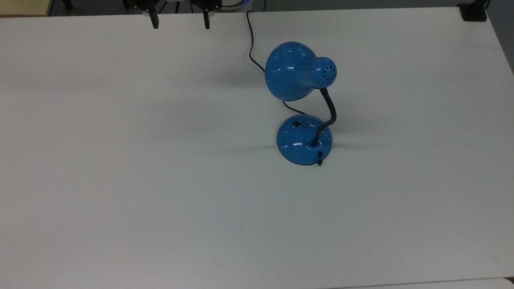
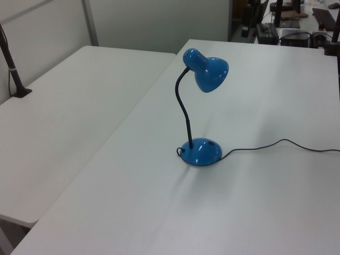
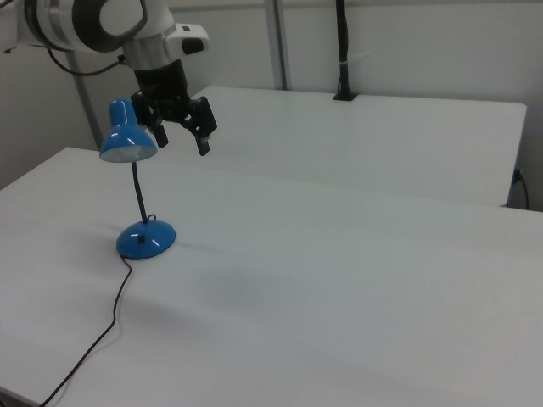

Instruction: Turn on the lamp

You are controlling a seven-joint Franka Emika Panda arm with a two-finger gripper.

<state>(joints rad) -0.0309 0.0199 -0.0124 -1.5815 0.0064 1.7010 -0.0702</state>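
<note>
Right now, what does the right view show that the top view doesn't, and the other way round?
The right view takes in the robot arm above its open gripper, hanging beside the lamp shade, clear of the table. The top view brings out the small black switch on the lamp's base and the vent holes in its cap. Both show lamp, cord, table and spread fingertips.

white table (image 1: 120, 180), blue lamp (image 1: 304, 139) standing right of centre, black cord (image 1: 249, 36) trailing toward 12 o'clock in the top view
</note>
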